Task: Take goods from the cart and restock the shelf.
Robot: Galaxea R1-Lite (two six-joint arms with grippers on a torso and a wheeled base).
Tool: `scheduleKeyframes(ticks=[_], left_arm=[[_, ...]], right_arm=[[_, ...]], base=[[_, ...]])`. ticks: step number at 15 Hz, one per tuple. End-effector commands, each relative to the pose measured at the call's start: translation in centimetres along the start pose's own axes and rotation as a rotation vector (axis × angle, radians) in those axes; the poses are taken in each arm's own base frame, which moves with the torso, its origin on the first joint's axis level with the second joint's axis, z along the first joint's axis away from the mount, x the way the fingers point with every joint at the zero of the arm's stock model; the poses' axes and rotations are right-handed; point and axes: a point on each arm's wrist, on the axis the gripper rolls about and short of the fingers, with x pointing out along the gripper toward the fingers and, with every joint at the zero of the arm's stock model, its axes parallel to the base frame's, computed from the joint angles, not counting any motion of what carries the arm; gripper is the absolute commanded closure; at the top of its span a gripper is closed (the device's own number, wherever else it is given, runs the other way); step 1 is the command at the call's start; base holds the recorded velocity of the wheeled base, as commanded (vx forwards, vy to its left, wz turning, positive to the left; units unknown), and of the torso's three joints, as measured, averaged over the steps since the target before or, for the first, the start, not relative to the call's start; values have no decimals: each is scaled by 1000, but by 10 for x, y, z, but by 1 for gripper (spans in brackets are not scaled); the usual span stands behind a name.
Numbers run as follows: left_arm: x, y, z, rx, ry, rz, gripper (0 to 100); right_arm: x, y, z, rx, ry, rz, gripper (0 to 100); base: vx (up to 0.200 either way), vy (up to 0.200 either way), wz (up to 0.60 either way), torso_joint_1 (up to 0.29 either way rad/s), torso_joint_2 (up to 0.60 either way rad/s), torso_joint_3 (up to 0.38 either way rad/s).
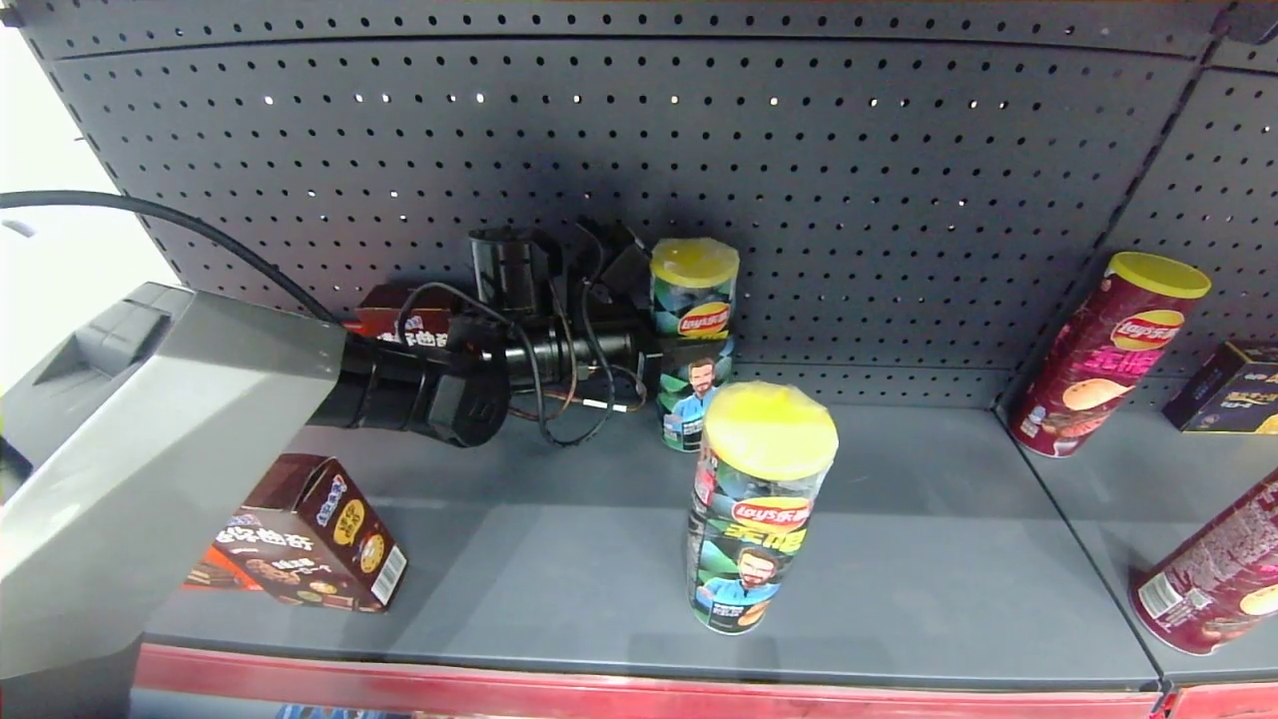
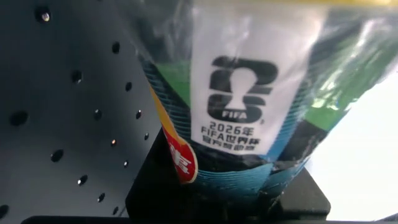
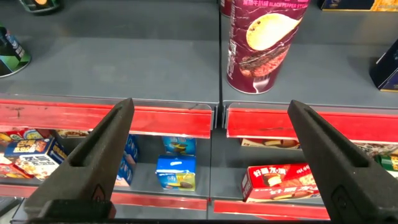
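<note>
The left gripper (image 1: pixel 679 348) is closed on the held green can (image 1: pixel 694 295), which is gripped at about mid-height. This can is kept upright just behind the front green can (image 1: pixel 764 509), close to the pegboard back wall (image 1: pixel 799 150), and its base seems to be down on the shelf (image 1: pixel 929 559). The right gripper (image 3: pixel 211 106) is spread wide and empty, out beyond the red front rail (image 3: pixel 168 118), to the right of the front green can.

The held can is tall and narrow, so it could be tipped if the jaws drag on it while being opened, and the front green can could be struck as it falls. That front can stands near the rail and could be knocked off. The brown box (image 1: pixel 404 320) behind the arm, to the left of the front green can, could be swept aside when the arm is drawn back, and the loose cables (image 1: pixel 574 399) could be snagged.

Brand print is left unread. Red oval logos and a printed figure are seen on both green cans, a dark trophy emblem on a white panel (image 2: pixel 239 99) is seen in the left wrist view, and a barcode is seen on the nearer brown box (image 1: pixel 319 544).
</note>
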Motion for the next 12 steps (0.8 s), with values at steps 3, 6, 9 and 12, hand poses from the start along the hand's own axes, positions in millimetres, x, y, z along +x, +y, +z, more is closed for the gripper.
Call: scheduleKeyframes(ticks=[3, 6, 9, 12], left_arm=[[5, -1, -10, -4, 5, -6, 100], [7, -4, -10, 3, -2, -12, 0], [2, -7, -15, -22, 20, -10, 0], [-16, -16, -4, -37, 36, -2, 0]], right_arm=[[0, 0, 0, 0, 2, 1, 0], [0, 0, 0, 0, 2, 1, 0], [0, 0, 0, 0, 2, 1, 0], [0, 0, 0, 0, 2, 1, 0]], base=[[0, 0, 0, 0, 0, 0], [0, 0, 0, 0, 0, 0], [0, 0, 0, 0, 0, 0], [0, 0, 0, 0, 0, 0]])
